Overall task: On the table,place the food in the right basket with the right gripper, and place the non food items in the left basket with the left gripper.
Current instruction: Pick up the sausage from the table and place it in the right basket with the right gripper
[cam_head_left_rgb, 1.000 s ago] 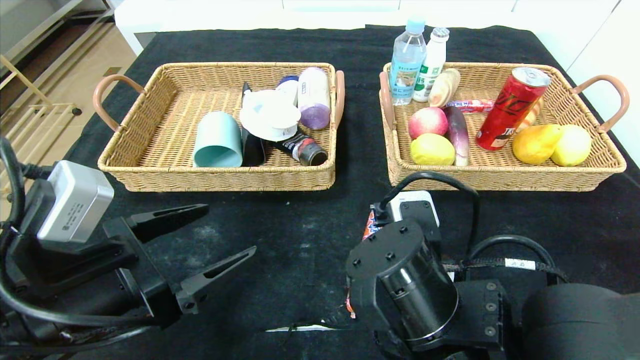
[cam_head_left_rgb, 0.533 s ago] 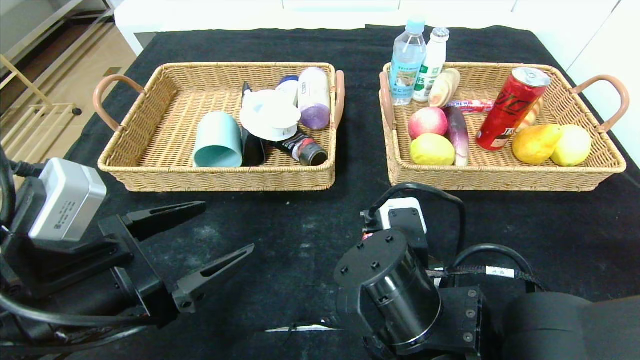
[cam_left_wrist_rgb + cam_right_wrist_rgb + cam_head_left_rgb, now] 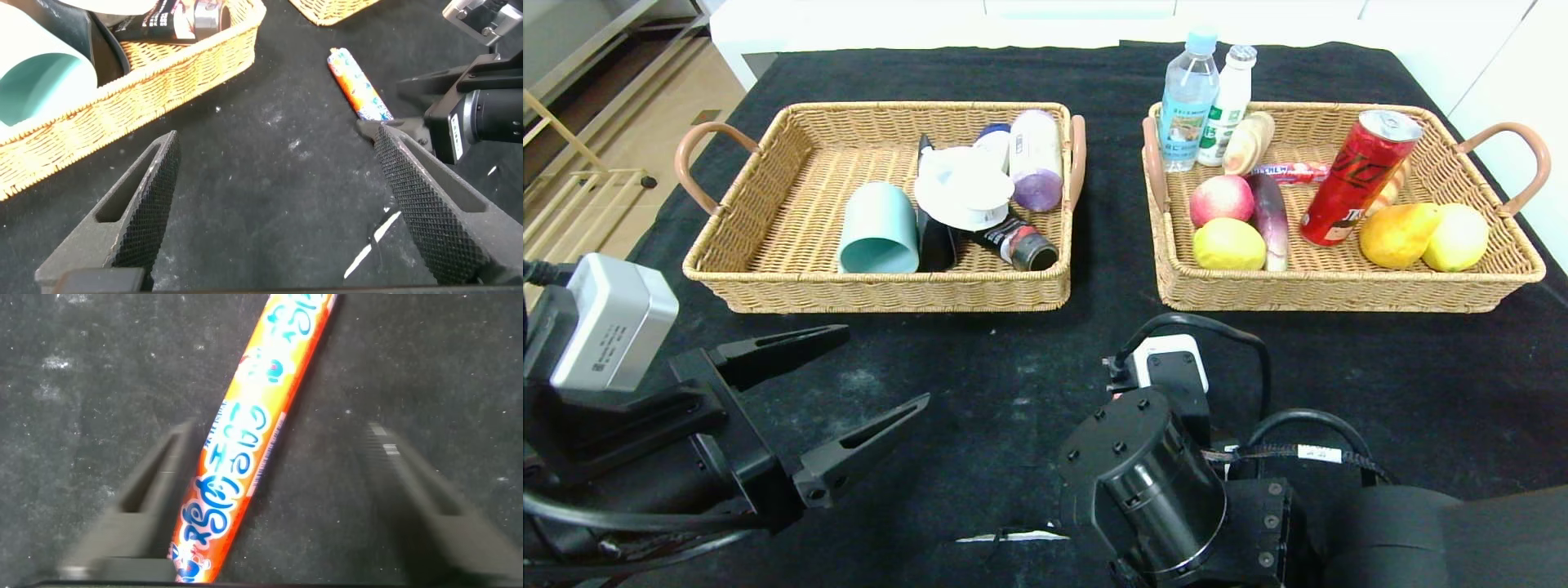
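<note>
Lower now than a second ago, my right arm has sunk toward the table (image 3: 980,384) and hides the sausage (image 3: 245,457) from the head view; my left has drifted a little back. The sausage lies flat on the black cloth in front of the right basket (image 3: 1339,286), between my right gripper's (image 3: 286,506) fingers, which stand spread either side of it, not yet touching as far as I can tell. My left gripper (image 3: 849,380) hangs over the near left of the table, jaws wide and holding nothing.

By my reckoning this is the last piece. The mug (image 3: 878,229) and white lid (image 3: 964,192) already sit in the left basket (image 3: 768,204); the peach (image 3: 1221,198), red can (image 3: 1352,180) and bread roll (image 3: 1250,140) sit in the right one among other fruit and bottles.

The wrapper is orange with blue and white characters I cannot read; the can's white lettering is too partial to make out.
</note>
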Robot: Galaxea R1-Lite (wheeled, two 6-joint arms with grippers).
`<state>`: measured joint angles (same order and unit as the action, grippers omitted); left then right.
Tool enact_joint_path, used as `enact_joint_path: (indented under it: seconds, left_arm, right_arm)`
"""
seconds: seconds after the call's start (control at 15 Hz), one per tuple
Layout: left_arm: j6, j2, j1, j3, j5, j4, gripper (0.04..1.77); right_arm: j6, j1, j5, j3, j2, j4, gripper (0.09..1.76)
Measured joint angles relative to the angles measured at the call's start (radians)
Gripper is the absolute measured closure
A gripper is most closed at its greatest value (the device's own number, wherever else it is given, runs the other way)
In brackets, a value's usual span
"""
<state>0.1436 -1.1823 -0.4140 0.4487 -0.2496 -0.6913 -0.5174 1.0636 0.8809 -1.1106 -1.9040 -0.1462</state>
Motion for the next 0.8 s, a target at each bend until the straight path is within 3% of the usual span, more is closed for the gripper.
enact_joint_path:
  seconds: [0.13,0.33,0.47,0.8]
  left_arm:
    - [0.000,0.000,0.000,-0.001,-0.001,0.002,0.09]
    - [0.000,0.000,0.000,-0.002,-0.005,0.002,0.09]
    - [0.000,0.000,0.000,-0.002,-0.005,0.002,0.09]
    - [0.000,-0.002,-0.001,-0.002,-0.006,0.003,0.09]
  right_arm:
    - [0.000,0.001,0.000,0.000,-0.003,-0.001,0.74]
    - [-0.001,0.000,0.000,0.001,-0.006,-0.001,1.06]
    - [-0.002,0.000,0.001,0.003,-0.007,-0.002,1.38]
    - [-0.003,-0.005,0.001,0.004,-0.010,-0.003,1.38]
